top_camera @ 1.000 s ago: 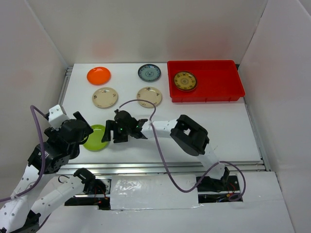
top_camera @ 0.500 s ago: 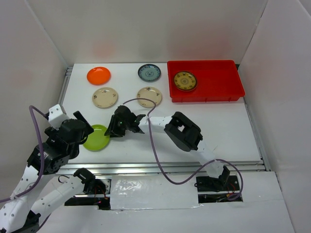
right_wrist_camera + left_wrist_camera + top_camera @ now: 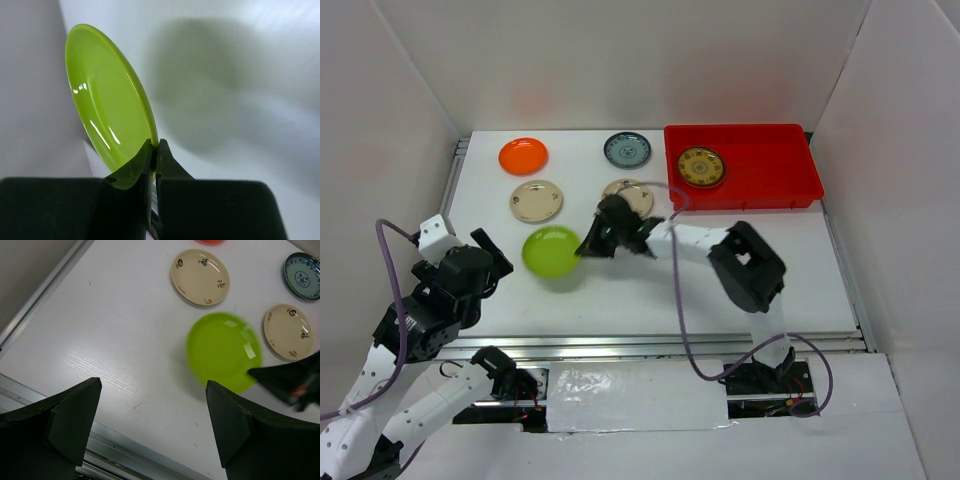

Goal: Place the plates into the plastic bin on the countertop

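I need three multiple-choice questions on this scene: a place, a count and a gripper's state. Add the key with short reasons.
1. Where is the brown-gold plate? A) in the red bin B) on the countertop C) on the lime green plate
2. How many cream plates lie on the countertop? A) one B) two C) four
3. The right gripper is A) open, empty B) shut on the lime green plate C) out of view
Key: 1A, it lies on the bin's floor; 2B, both lie left of the bin; 3B, its fingers pinch the plate's rim.
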`<move>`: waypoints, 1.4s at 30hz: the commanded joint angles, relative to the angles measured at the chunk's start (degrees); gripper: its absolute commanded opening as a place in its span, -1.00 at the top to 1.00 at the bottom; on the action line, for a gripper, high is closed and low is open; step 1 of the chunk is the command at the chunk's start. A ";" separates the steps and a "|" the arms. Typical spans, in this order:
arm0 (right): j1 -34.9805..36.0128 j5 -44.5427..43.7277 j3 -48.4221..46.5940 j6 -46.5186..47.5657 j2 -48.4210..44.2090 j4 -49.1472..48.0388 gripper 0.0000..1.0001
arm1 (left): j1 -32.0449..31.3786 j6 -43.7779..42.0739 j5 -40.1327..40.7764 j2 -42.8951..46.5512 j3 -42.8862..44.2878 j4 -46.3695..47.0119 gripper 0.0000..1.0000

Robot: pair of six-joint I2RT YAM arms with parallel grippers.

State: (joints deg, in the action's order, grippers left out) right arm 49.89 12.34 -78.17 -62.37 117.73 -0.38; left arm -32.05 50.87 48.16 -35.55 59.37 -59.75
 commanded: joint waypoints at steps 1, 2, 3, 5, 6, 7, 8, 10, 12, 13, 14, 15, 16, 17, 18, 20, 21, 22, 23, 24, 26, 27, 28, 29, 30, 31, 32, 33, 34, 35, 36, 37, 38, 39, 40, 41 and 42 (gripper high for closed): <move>-12.51 -9.07 -6.28 8.64 -13.39 11.74 1.00 | 0.15 -1.48 0.27 1.36 0.30 2.00 -0.99; -18.19 -10.65 -7.60 9.54 -13.93 14.59 1.00 | 0.15 -1.56 0.18 1.53 0.30 2.09 -0.99; -21.21 -12.06 -9.70 10.76 -14.19 18.36 1.00 | 0.15 -1.74 0.00 1.80 0.13 2.26 -0.99; -29.88 -11.73 -11.73 11.48 -14.20 20.33 1.00 | 0.15 -2.70 -0.78 1.89 -0.05 3.23 -0.99; -32.55 -10.16 -12.26 11.74 -13.94 21.29 1.00 | 0.15 -3.06 -1.14 1.80 -0.22 3.49 -0.99; -35.10 -9.27 -12.44 11.83 -13.24 20.60 1.00 | 0.06 -3.49 -1.23 1.71 -0.22 3.76 -0.99; -39.73 -8.31 -12.53 11.83 -12.88 19.47 1.00 | 0.15 -3.67 -1.58 1.28 -0.22 3.93 -0.99; -43.72 -6.89 -13.05 11.92 -10.70 19.28 1.00 | 0.15 -3.94 -1.84 0.83 -0.14 3.94 -0.99; -47.67 -7.41 -16.91 13.93 -8.06 22.68 1.00 | 0.15 -4.29 -2.46 0.22 -0.31 4.37 -0.99; -48.56 -7.33 -18.67 14.72 -4.56 24.01 1.00 | 0.15 -4.73 -2.55 -0.04 -0.40 4.55 -0.99; -49.35 -6.46 -22.16 16.04 -2.96 24.90 1.00 | 0.15 -4.90 -2.72 -0.22 -0.49 4.72 -0.99; -51.10 -5.49 -23.50 17.79 -1.47 25.86 1.00 | 0.15 -5.08 -3.16 -0.40 -0.49 4.99 -0.99; -51.47 -4.26 -24.39 18.42 0.90 25.61 1.00 | 0.15 -5.26 -3.34 -0.48 -0.57 4.99 -0.99; -52.17 -2.77 -25.01 18.60 1.96 24.65 1.00 | 0.15 -5.34 -3.51 -0.75 -0.66 5.25 -0.99; -52.43 -2.67 -24.84 18.43 2.32 24.03 1.00 | 0.15 -5.43 -3.60 -0.92 -0.66 5.25 -0.99; -52.96 -2.67 -24.92 17.38 3.11 23.50 1.00 | 0.15 -5.87 -3.95 -1.27 -0.93 5.60 -0.99; -53.31 -2.32 -25.10 16.93 3.81 23.15 1.00 | 0.15 -6.66 -4.56 -1.36 -1.10 6.65 -0.99; -53.40 -1.97 -25.62 16.76 4.26 22.71 0.99 | 0.15 -7.01 -5.09 -1.71 -1.19 6.75 -0.99; -53.32 -1.88 -26.41 16.93 4.78 23.32 0.96 | 0.15 -7.19 -5.36 -2.41 -1.19 7.01 -0.99; -53.06 -1.71 -27.38 17.10 5.83 23.76 0.89 | 0.15 -7.19 -5.53 -2.85 -1.10 6.75 -0.99; -52.53 -0.92 -29.93 18.42 6.81 24.29 0.45 | 0.15 -7.28 -5.62 -4.08 -0.84 6.57 -0.99; -52.18 -0.04 -30.72 19.03 7.16 24.46 0.10 | 0.15 -7.37 -5.71 -4.44 -0.84 6.57 -0.99; -51.83 0.40 -31.77 19.39 7.07 24.55 -0.60 | 0.15 -7.54 -5.88 -4.53 -0.93 6.75 -0.99; -51.39 0.84 -32.21 20.09 7.07 24.90 -0.86 | 0.15 -7.63 -6.06 -4.79 -0.93 6.75 -0.99; -51.21 1.54 -32.65 20.44 6.29 24.99 -0.99 | 0.15 -7.72 -6.15 -4.97 -0.93 6.75 -0.99; -51.03 1.64 -32.66 20.62 5.32 24.90 -1.00 | 0.15 -7.63 -6.15 -5.05 -1.01 6.92 -0.99; -50.68 1.55 -32.57 21.32 3.23 24.64 -1.00 | 0.15 -7.63 -6.24 -5.14 -1.10 7.10 -0.99; -50.59 -0.37 -33.53 21.67 2.34 25.51 -1.00 | 0.06 -7.72 -6.32 -5.23 -1.10 7.27 -0.99; -50.33 -2.82 -34.58 22.02 1.28 27.52 -1.00 | 0.15 -7.89 -6.50 -5.40 -1.19 7.36 -0.99; -50.15 -5.20 -35.72 22.72 -0.38 31.72 -1.00 | 0.15 -8.24 -7.11 -6.02 -1.19 7.89 -0.99; -50.15 -10.35 -38.35 23.34 -0.92 33.85 -1.00 | 0.15 -8.25 -7.29 -6.63 -1.19 7.98 -0.99; -48.67 -12.14 -40.37 24.22 -1.19 37.09 -1.00 | 0.15 -8.25 -7.55 -7.33 -0.76 7.98 -0.99; -48.14 -14.34 -41.87 24.40 -2.15 42.52 -1.00 | 0.15 -7.98 -7.38 -8.99 -0.40 7.46 -0.99; -47.87 -15.75 -40.93 24.40 -3.46 44.40 -1.00 | 0.15 -6.68 -7.29 -10.23 -0.05 6.93 -0.99; -47.26 -15.77 -37.01 24.40 -9.83 41.89 -1.00 | 1.45 -5.79 -9.47 -12.85 1.08 6.31 -0.99; -46.03 -15.16 -31.22 24.84 -14.94 37.60 -1.00 | 2.42 -4.39 -11.75 -14.10 1.36 6.57 -0.99; -42.89 -12.71 -16.63 25.88 -20.03 32.51 -1.00 | 4.61 -2.29 -14.91 -16.20 0.23 8.40 -0.99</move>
State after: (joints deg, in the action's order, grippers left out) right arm 2.15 1.26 -110.87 -39.48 114.61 35.16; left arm -30.81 44.45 39.40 -47.00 58.67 -54.30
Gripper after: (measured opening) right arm 0.997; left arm 0.993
